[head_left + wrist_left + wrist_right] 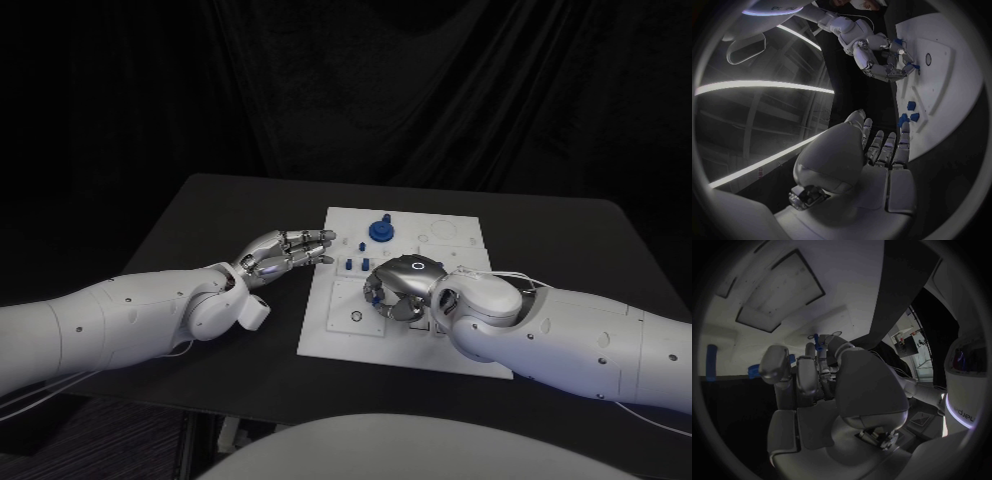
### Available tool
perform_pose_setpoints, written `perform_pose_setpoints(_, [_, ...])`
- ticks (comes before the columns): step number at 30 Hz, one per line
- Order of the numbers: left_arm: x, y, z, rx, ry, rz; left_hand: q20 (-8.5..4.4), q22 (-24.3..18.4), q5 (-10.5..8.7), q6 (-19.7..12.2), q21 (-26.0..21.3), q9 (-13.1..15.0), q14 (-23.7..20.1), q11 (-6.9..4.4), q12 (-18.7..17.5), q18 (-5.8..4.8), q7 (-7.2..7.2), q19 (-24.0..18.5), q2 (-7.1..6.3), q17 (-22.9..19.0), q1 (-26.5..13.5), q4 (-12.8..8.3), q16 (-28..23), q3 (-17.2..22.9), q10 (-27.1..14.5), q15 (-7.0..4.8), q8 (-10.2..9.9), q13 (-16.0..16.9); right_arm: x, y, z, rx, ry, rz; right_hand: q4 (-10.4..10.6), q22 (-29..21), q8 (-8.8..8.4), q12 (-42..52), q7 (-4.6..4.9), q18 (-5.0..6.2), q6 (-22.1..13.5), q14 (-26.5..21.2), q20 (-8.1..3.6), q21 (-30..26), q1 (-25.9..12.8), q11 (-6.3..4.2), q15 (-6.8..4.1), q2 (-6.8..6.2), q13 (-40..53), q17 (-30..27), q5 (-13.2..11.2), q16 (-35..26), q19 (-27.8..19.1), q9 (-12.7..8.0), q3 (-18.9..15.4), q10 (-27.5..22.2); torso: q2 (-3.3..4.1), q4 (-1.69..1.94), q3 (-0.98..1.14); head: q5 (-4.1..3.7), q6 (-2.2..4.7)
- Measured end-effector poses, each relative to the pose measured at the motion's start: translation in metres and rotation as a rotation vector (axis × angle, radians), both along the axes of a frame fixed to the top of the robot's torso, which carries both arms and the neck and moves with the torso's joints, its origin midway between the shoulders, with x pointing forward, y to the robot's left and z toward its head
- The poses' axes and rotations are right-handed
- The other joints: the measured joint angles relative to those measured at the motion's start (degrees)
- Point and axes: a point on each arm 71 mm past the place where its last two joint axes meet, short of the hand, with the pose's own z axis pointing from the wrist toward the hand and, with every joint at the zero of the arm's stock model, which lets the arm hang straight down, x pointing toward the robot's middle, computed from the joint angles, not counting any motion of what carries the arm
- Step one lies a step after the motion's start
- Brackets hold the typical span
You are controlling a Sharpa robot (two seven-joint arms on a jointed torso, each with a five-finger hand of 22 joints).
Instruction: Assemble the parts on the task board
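The white task board [433, 345] lies in the middle of the black table. A blue knob-shaped part [381, 229] stands near its far edge, and small blue parts [351, 265] sit by its left edge. My right hand [402, 285] is curled over the board's middle, its fingers pinching a small blue part [372, 296], also seen as a blue part [817, 340] at the fingertips. My left hand [287, 250] hovers at the board's left edge, fingers stretched out and apart, holding nothing. Its fingertips [903, 131] lie close to the small blue parts [908, 117].
A round hole [355, 317] shows in the board's near-left panel, just left of my right hand. Recessed outlines [447, 236] mark the board's far right. Bare black table [216, 215] surrounds the board, and a dark curtain hangs behind.
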Motion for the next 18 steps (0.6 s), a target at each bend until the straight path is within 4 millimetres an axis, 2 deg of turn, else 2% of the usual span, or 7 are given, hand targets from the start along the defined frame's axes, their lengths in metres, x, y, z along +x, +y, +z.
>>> perform_pose_setpoints(8, [-0.0008,-0.0009,-0.0015,-0.002,0.004,-0.003,0.0,-0.07,0.0,-0.21,0.0,-0.07,0.0,0.0,0.0,0.0,0.21,0.0,0.0,0.0,0.0,0.0,0.0,0.0,0.0,0.0,0.0,0.0,0.0011,0.001,-0.0015,-0.002,-0.004,-0.001,0.0,-0.01,-0.32,0.0,0.12,0.0,-0.12,-0.21,0.0,-0.08,0.0,0.0,0.21,0.0,-0.03,0.0,0.0,0.0,0.0,-0.06,0.0,0.0,-0.07,-0.21,0.01,0.54,0.0])
perform_pose_setpoints(18, [-0.002,-0.0013,-0.0041,-0.004,0.011,-0.007,0.0,-0.2,0.28,-0.21,0.0,-0.07,-0.22,0.0,0.0,0.0,0.21,0.0,0.0,-0.06,0.0,-0.08,0.0,0.39,0.0,-0.22,0.0,0.01,0.0033,0.0008,-0.0026,-0.003,-0.011,-0.006,-0.02,-0.01,-0.32,0.0,0.2,0.0,-0.21,-0.21,0.0,-0.08,0.0,0.0,0.21,0.0,-0.04,0.0,0.0,0.0,0.0,-0.11,0.02,0.0,-0.12,-0.21,0.02,0.82,0.0])
